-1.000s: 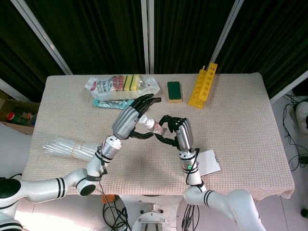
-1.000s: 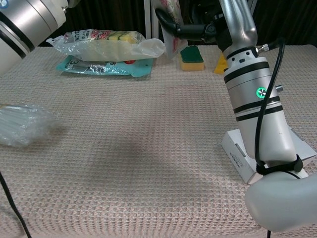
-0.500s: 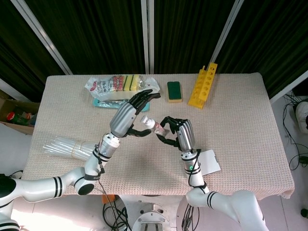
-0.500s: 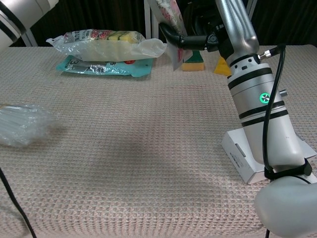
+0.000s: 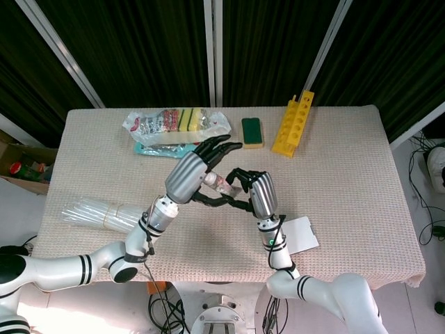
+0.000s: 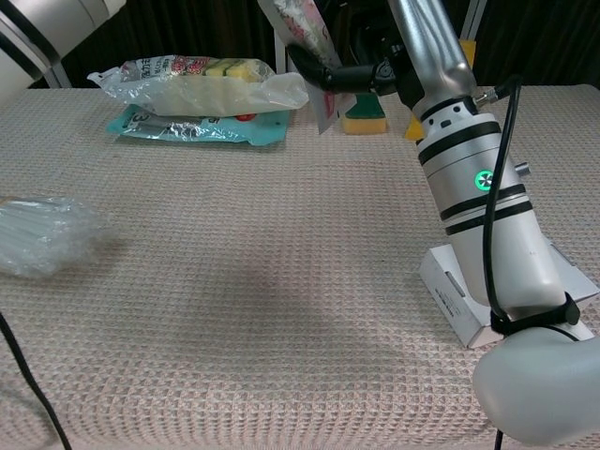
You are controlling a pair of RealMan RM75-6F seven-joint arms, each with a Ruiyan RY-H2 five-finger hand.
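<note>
A: Well, both hands are up above the middle of the desk (image 5: 348,160), and there's a small squeeze tube caught between them.

B: Who's got it?

A: The right hand (image 5: 252,193) has its dark fingers curled in on the tube's lower end. The left hand (image 5: 198,170) is just beside it with fingers fanned out over the top; whether it truly grips, I cannot tell. The chest view shows the tube (image 6: 309,37) as smooth and flattened, pink and white print, hanging off the fingers, clear of the desk.

B: Containers?

A: At the far edge, a clear plastic bag (image 5: 177,125) holds yellow and green sponges, lying on a flat teal pouch (image 5: 156,149). Near the left edge, a clear wrapped bundle of tubes (image 5: 97,213), soft and shiny.

B: Anything else back there?

A: A loose sponge (image 5: 252,132), green on yellow, and a yellow rack (image 5: 293,123) with a row of round holes, tilted. A white card box (image 6: 469,309) sits by the right forearm. The desk wears a beige waffle-weave cloth.

B: Any writing?

A: Red print on the bag, too small to read.
</note>
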